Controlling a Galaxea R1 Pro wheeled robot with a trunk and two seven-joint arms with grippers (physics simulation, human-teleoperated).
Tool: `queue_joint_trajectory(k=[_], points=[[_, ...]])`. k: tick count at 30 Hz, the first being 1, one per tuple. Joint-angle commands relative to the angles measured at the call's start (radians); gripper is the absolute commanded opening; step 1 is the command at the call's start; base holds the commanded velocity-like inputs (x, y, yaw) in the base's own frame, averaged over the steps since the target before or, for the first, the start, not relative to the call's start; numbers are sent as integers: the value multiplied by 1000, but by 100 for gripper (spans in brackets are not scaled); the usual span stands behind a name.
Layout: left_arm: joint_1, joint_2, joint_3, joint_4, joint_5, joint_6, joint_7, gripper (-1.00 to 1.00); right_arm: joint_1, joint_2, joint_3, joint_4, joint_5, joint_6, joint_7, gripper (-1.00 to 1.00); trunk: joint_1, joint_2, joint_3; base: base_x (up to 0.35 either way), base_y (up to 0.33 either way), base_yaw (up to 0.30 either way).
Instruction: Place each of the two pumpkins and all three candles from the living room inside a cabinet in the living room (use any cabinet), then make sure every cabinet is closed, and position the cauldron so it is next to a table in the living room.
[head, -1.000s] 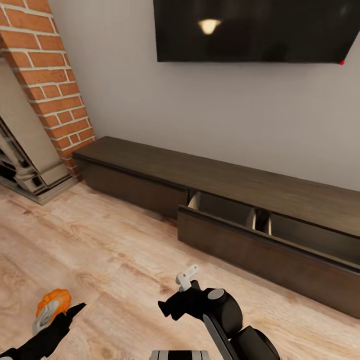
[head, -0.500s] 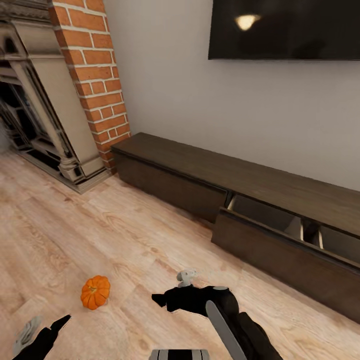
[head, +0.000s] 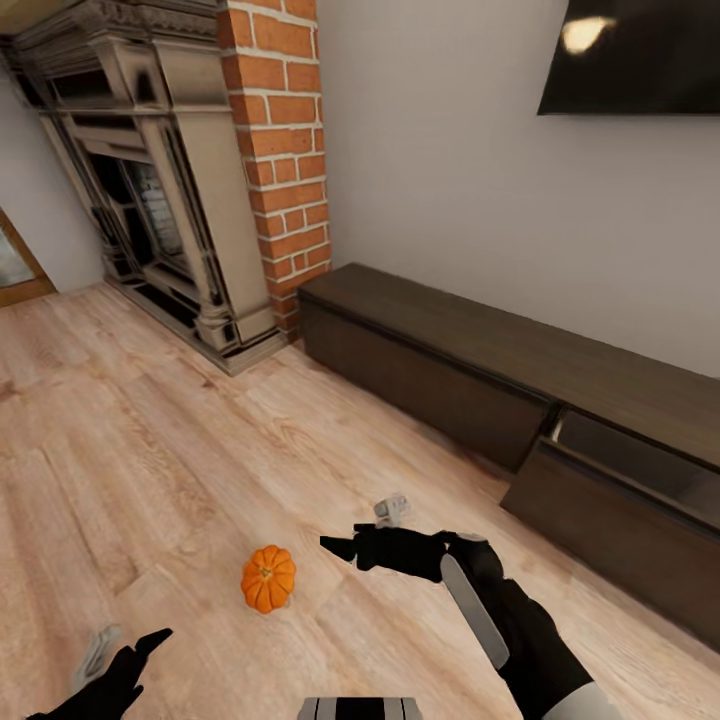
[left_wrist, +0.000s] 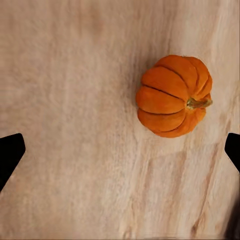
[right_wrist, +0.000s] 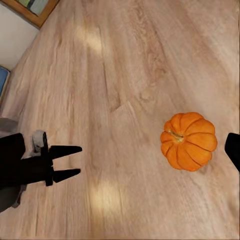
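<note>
Low in the frame, the pumpkin (head: 268, 578) lies on the floor (head: 120, 450); both the left gripper (head: 125, 655) and right gripper (head: 365, 530) hang spread and empty, so grasping comes next.

One pumpkin on the floor, the cabinet along the wall.
We see a bright-orange ribbed pumpkin (head: 268, 578) sitting upright on the wood floor, stem up, well apart from the long dark-brown cabinet (head: 480, 370), whose right-hand drawer (head: 610, 500) stands pulled out.
</note>
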Motion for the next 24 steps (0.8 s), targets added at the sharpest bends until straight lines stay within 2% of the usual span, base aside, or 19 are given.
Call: queue_joint_trajectory(k=[1, 2, 4, 5, 9, 18, 19, 21, 24], points=[[-15, 3, -10, 22, -2, -3, -4, 100, 0, 1, 0, -6, 25, 0, -5, 100, 0, 0, -1, 157, 311, 225], [-39, 7, -28, 50, -11, -7, -7, 100, 0, 2, -1, -15, 72, 1, -20, 100, 0, 0, -1, 177, 298, 144], [-40, 18, -36, 45, -14, -18, -18, 100, 0, -6, -3, -15, 81, 5, -20, 100, 0, 0, -1, 0, 0, 0], [-36, 24, -30, 49, -12, -17, -23, 100, -6, 0, 2, -10, 85, -1, -26, 100, 0, 0, -1, 0, 0, 0], [-36, 44, -26, 49, -12, -17, -43, 100, -6, 1, 5, -4, 85, -5, -32, 100, 0, 0, -1, 0, 0, 0], [-36, 44, -26, 49, -12, -17, -43, 100, -6, 1, 5, -4, 85, -5, -32, 100, 0, 0, -1, 0, 0, 0], [-34, 49, -20, 54, -13, -16, -37, 100, -7, 7, 11, 1, 82, -11, -37, 100, 0, 0, -1, 59, 0, 0], [-36, 60, -24, 62, -20, -16, -26, 100, -4, 15, 20, 2, 93, -8, -49, 100, 0, 0, -1, 192, 0, 0], [-37, 69, -26, 64, -23, -18, -9, 100, -1, 6, 22, -11, 98, -6, -65, 100, 0, 0, -1, 273, 0, 0]])
